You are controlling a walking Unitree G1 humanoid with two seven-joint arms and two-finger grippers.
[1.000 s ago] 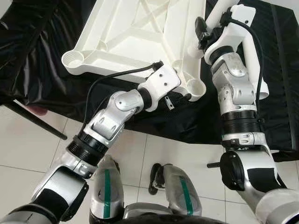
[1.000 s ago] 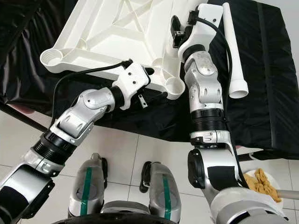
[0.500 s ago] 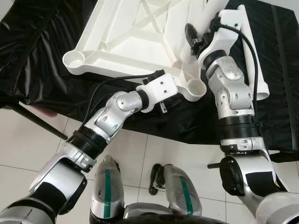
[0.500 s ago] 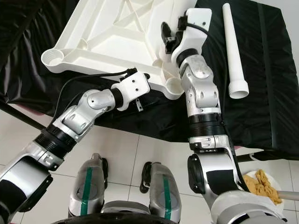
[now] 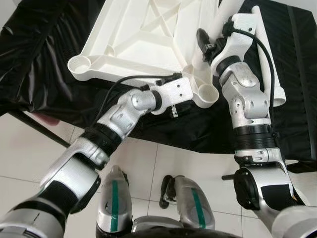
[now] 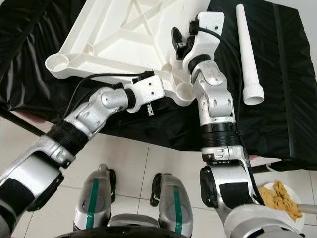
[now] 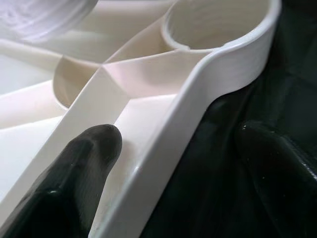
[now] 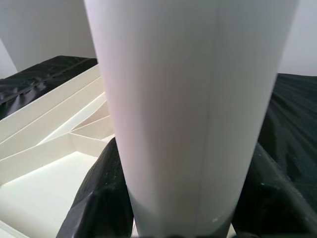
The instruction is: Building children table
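Fitting a leg: step in hand, judged from how the parts lie; no leg looks seated in a socket yet.
Right gripper: closed around a white table leg, black fingers pressed to both its sides.
Held leg, place: over the tabletop's near right corner, above the black-covered worktop.
Held leg, axis: long axis runs away from the robot and upward; its lower end is near the corner socket, though whether it touches cannot be told.
Left gripper: parted, straddling the tabletop's near rim, one finger inside the rim and the other outside against the black cover; whether it pinches the rim cannot be told.
Tabletop: white, lying underside up, ribs showing; a second open socket at its near left corner.
Spare leg: lying on the cover along the worktop's right side, long axis front to back, wide end nearest the robot.
Next move calls for: bringing the held leg upright over the corner socket and pressing it in, with the left gripper steadying the rim.
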